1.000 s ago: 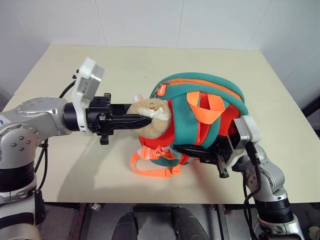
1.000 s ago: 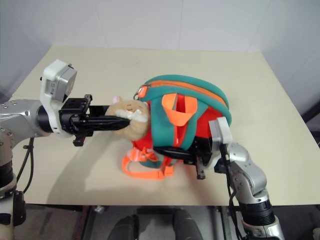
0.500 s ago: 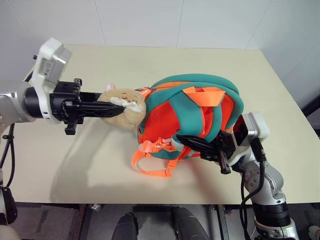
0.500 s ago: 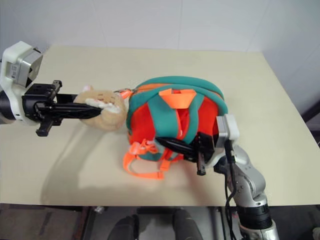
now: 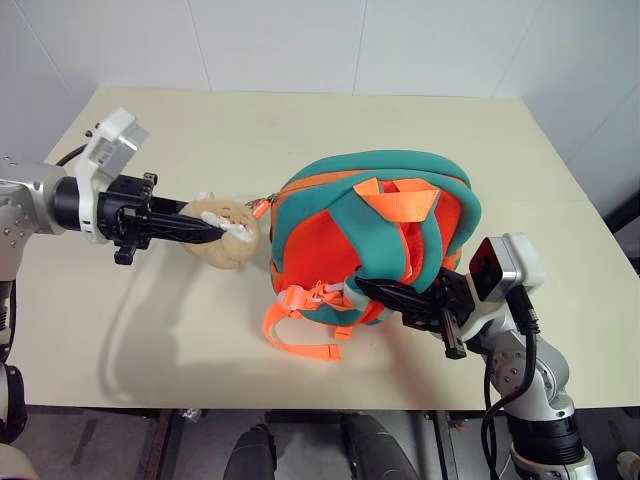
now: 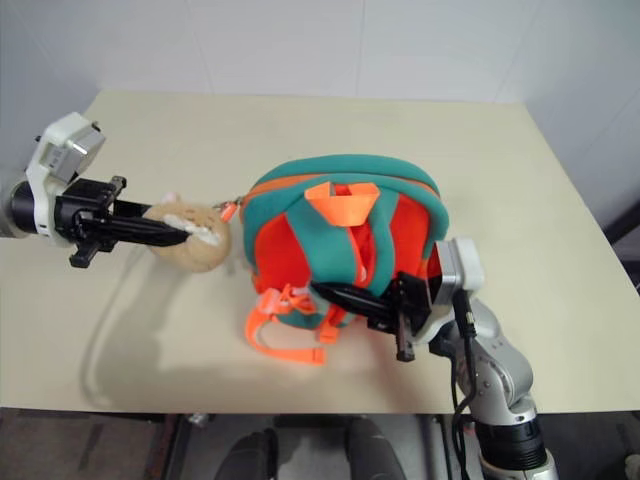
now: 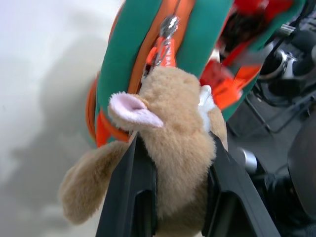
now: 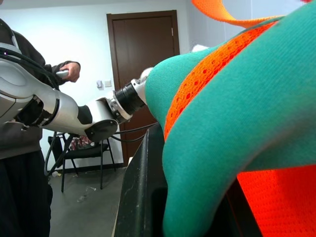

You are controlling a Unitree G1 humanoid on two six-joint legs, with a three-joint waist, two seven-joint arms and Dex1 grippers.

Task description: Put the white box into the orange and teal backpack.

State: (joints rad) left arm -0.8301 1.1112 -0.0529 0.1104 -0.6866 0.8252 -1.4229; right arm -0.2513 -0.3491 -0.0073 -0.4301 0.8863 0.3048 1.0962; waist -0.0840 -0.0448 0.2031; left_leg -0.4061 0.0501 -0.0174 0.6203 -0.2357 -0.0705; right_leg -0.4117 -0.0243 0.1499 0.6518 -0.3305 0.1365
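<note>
1. The backpack (image 5: 375, 240) stands near the middle of the table (image 5: 560, 180), straps facing the camera. The white box lies nowhere on the visible tabletop; whether it is already inside the backpack I cannot tell.
2. The left gripper (image 5: 228, 231) is clenched on the plush hamster (image 5: 222, 238), which hangs off the zipper pull (image 7: 167, 29). The hamster sits just left of the backpack, and the pull line runs leftward, away from the bag and along the zipper's arc.
3. The right gripper (image 5: 372, 290) is clamped on a teal strap (image 8: 237, 118) at the backpack's lower front, bracing the bag on the opposite side from the left arm.
4. Judgement: the coming move turns on the left arm drawing the zipper while the right arm anchors; the left is the one nearer the zipper.
5. The left wrist view shows the hamster squeezed between both fingers (image 7: 131, 197) and the metal pull. The right wrist view shows a person (image 8: 22, 148) standing beyond the table.
</note>
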